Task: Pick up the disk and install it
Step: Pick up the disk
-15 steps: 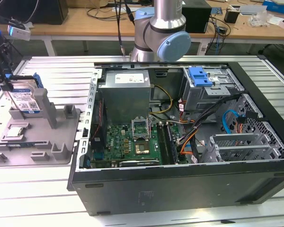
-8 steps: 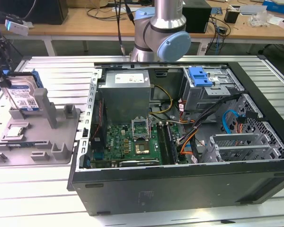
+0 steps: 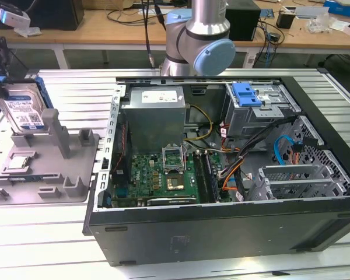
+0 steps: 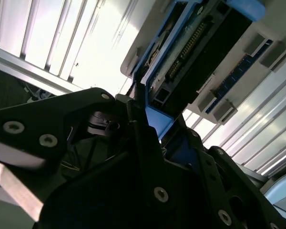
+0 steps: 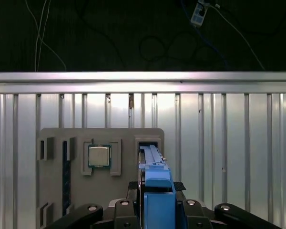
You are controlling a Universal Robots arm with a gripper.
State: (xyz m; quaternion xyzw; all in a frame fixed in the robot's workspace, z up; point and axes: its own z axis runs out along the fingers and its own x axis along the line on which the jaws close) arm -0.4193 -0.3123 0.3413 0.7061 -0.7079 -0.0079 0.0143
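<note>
Item under task: the flat rectangular silver disk (image 3: 22, 108), with a white barcode label and a surrounding blue plastic bracket. It is at the exterior view's left, standing on edge and slightly tilted over the grey plastic fixture tray (image 3: 46, 175). Its lower edge meets the tray's upright holder. Whether it is seated in the slot or clear of it cannot be determined.

Pincer (image 5: 156, 193): black, two-fingered, closed on the disk. In both wrist views one finger lies against each side of the blue bracket, with no visible gap.

Tray contents: a small square silver chip (image 5: 99, 156) rests in a recess just beside the disk's slot.

Surroundings: the tray lies on the ribbed metal counter (image 3: 46, 256). An open black computer case (image 3: 221, 233) lies on the same counter, to the exterior view's right of the tray and apart from the disk. A bright blue plastic latch (image 3: 248, 93) sits at the far side of the case interior. The grey and blue arm (image 3: 201, 44) rises beyond the far wall of the case.
</note>
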